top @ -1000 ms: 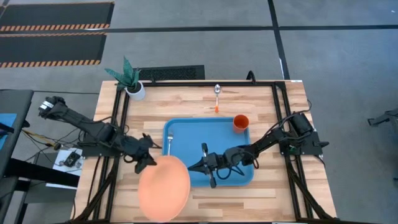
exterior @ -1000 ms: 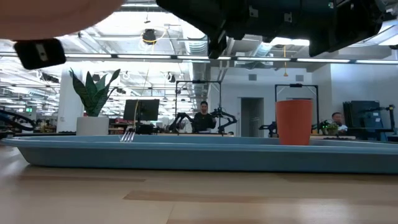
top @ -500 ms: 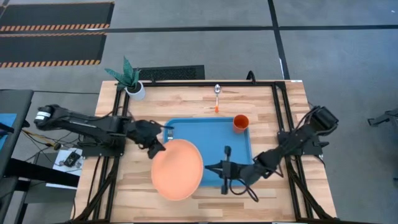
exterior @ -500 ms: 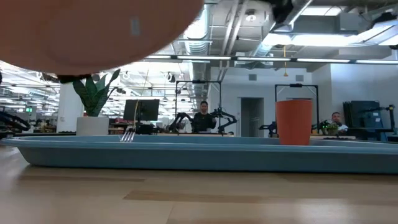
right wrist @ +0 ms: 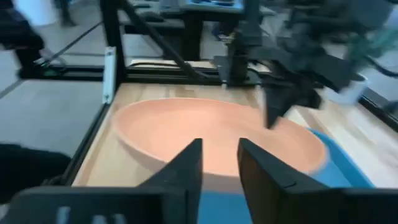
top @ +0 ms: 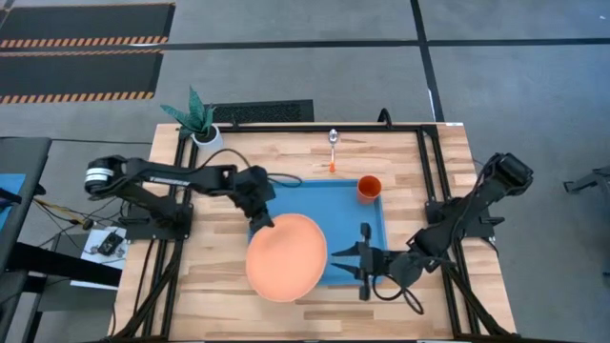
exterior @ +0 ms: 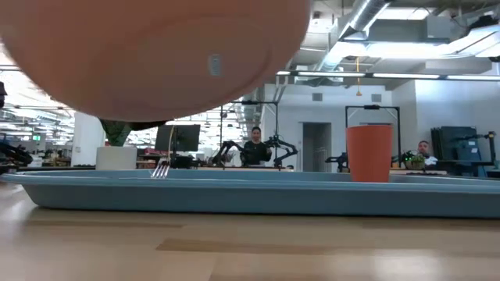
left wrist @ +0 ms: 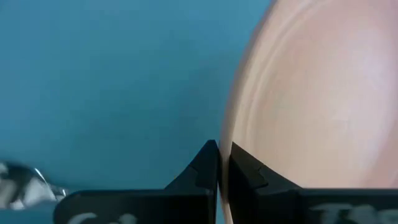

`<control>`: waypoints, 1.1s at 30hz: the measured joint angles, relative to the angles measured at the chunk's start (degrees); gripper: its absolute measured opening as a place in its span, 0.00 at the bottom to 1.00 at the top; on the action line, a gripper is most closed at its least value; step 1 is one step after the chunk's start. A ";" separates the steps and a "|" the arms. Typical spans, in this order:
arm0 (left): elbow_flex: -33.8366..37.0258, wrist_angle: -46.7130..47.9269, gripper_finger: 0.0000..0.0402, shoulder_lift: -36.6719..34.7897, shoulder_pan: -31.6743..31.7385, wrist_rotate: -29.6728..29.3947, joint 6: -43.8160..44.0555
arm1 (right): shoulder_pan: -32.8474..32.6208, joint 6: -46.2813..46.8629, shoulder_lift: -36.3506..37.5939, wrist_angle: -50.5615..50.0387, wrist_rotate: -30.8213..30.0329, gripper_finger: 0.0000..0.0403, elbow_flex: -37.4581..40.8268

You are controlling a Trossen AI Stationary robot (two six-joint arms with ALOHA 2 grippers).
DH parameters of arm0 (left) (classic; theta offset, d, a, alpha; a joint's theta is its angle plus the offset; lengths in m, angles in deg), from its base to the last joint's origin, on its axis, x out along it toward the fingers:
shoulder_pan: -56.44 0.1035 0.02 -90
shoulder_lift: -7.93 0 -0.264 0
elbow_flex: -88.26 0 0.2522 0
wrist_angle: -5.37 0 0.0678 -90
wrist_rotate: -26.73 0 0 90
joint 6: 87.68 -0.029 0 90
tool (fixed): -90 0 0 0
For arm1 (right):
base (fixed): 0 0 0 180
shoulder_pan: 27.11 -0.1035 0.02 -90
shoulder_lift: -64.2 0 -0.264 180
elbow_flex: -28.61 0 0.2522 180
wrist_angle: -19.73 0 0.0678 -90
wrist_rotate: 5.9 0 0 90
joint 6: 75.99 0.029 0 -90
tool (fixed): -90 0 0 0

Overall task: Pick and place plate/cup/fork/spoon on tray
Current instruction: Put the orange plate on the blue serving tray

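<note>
- High view: the left gripper (top: pixel 264 220) pinches the rim of the plate (top: pixel 286 257), near the middle of the frame.
- The plate hangs over the lower left part of the tray (top: pixel 343 195).
- The right gripper (top: pixel 362 258) sits right of the plate, fingers a little apart, holding nothing.
- The cup (top: pixel 369 187) and fork (exterior: pixel 161 168) are on the tray.
- The spoon (top: pixel 333 143) lies on the table above it.
- Next, I think: lower the plate flat, then let go.

the plate (top: pixel 286 256) hides the tray's (top: pixel 353 205) near-left corner.
</note>
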 joint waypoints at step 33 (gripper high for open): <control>-14.75 12.08 0.00 14.60 9.73 4.00 -11.96 | 12.35 -21.20 -21.27 -60.56 24.56 0.35 -34.03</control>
